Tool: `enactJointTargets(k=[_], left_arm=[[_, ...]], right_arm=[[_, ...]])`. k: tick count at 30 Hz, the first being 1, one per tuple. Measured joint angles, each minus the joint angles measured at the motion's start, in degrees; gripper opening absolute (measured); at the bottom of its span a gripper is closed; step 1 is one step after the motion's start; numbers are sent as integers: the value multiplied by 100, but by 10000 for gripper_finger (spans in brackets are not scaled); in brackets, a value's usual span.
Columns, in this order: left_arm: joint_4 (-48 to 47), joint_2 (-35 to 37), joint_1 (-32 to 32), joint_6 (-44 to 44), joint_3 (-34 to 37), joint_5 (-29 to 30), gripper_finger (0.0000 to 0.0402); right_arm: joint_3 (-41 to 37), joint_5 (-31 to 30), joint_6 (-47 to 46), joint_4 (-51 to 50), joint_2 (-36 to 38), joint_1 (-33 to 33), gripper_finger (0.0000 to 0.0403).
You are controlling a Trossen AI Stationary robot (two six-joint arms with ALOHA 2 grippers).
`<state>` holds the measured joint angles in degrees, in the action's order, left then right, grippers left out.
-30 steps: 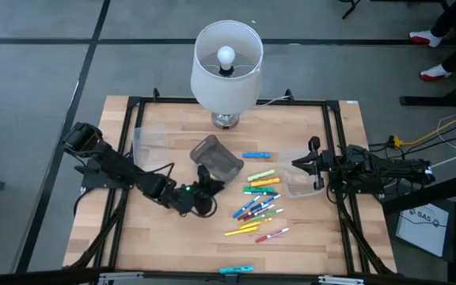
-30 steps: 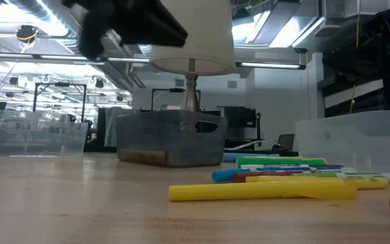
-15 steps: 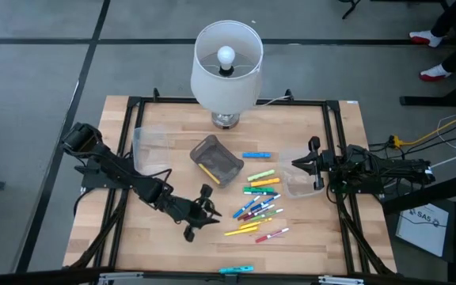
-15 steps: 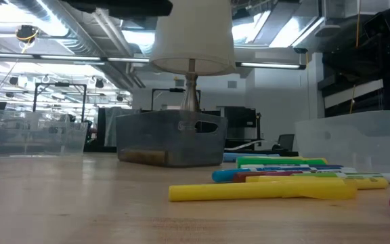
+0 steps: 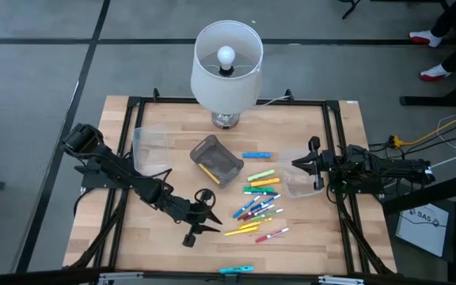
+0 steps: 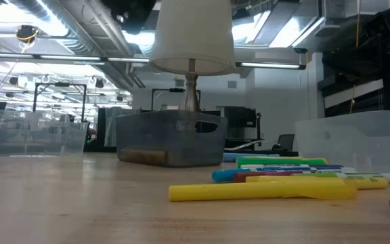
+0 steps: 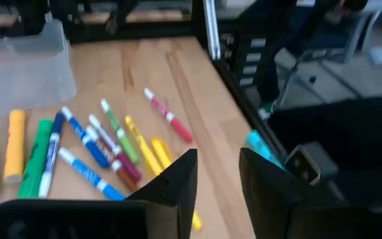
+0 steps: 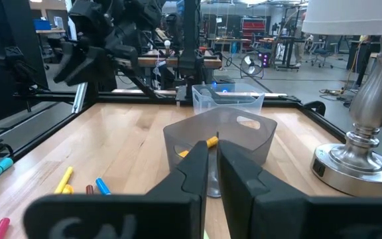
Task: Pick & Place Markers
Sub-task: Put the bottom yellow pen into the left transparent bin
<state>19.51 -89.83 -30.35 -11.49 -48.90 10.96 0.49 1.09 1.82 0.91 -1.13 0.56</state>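
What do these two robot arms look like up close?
Both arms are black and slender, built of jointed segments. The left gripper and right gripper each end in two dark, blocky, tapering fingers. Yellow and white cables trail off near the right arm's base.

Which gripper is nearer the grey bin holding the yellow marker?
Left. The left gripper hovers just in front of the grey bin, beside the loose markers. The right gripper waits farther off, over the clear container.

– So where's everything on the tabletop (image 5: 125,237)?
– Lamp (image 5: 226,67) at the back, bin (image 5: 216,159) just in front of it, markers (image 5: 258,202) spread right of the bin. My left tool (image 5: 207,211) hangs just left of them, my right tool (image 5: 298,165) over by the right edge.
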Motion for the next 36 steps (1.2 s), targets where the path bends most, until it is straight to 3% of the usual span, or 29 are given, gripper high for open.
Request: enactJointTargets(k=[5,12,18,26,36], left_arm=[[687,-279,-41,-139,2,11,139],[949,-760,-30,-439,-30,520,162],[889,-1316,13,-535,-257,1035,163],[892,-2128,-5,-250,-752,1156,161],[901,-2493,-156,-598,-855,1169,153]], right_arm=[[1,2,-1,0,2,1,35],[1,0,0,0,1,1,35],[0,0,-1,0,2,1,35],[1,1,-2,0,1,1,35],[0,2,0,0,2,1,35]])
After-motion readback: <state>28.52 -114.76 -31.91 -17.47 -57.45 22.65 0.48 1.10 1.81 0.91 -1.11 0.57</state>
